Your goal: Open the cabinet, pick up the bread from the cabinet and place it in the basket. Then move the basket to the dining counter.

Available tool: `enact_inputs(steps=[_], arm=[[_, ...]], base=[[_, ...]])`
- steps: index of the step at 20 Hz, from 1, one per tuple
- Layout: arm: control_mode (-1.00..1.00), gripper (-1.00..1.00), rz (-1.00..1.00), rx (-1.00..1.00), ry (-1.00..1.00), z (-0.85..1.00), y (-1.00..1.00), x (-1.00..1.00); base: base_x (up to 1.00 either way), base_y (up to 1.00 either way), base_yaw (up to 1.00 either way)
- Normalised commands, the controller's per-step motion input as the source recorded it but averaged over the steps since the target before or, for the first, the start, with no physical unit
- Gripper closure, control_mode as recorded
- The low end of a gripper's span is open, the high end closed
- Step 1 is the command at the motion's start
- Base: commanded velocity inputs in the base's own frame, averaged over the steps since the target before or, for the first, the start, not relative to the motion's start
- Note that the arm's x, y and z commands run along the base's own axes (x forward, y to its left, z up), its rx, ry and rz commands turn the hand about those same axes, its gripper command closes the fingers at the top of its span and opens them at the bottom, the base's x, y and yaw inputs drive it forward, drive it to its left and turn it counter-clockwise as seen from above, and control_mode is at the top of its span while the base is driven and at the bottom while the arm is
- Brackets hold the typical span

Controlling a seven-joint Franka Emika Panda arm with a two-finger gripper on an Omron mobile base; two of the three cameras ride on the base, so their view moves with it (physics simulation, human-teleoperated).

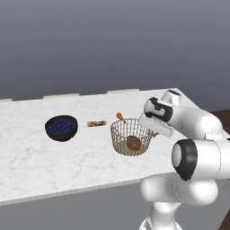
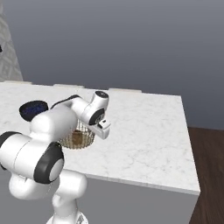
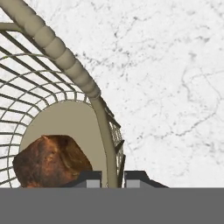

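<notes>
The tan wire basket (image 1: 118, 138) stands on the white marble dining counter (image 1: 40, 155) near its right end. The brown bread (image 1: 133, 143) lies on the basket's base. In the hand view my gripper (image 3: 113, 178) is shut on the basket's (image 3: 65, 57) wall just below the rim, one dark tip inside and one outside, with the bread (image 3: 50, 159) to its left. From the right base view the hand (image 2: 103, 128) sits at the right rim of the basket (image 2: 84, 142), whose left half is hidden by my arm.
A dark blue bowl (image 1: 61, 127) stands left of the basket. Between them lies a small wrapped bar (image 1: 96, 123), and an orange item (image 1: 120, 116) rests behind the basket rim. The counter's (image 2: 148, 127) right edge drops to a dark wood floor (image 2: 210, 175).
</notes>
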Motion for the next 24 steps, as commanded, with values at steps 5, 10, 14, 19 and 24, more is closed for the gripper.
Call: enact_inputs(steps=[5, 10, 14, 19, 24], arm=[[-1.00, 1.00, 0.00, -0.09, -0.11, -0.47, -0.02, 0.24], [-1.00, 1.00, 0.00, -0.08, -0.14, -0.45, -0.02, 0.17], [-1.00, -1.00, 0.00, 0.00, -0.02, -0.05, 0.00, 0.00], [-1.00, -1.00, 0.00, 0.00, 0.02, 0.04, 0.01, 0.00], [-1.00, -1.00, 0.00, -0.04, 0.09, 0.43, 0.01, -0.05]], base=[[0.00, 0.00, 0.00], [0.00, 0.00, 0.00], [0.00, 0.00, 0.00], [0.00, 0.00, 0.00], [0.00, 0.00, 0.00]])
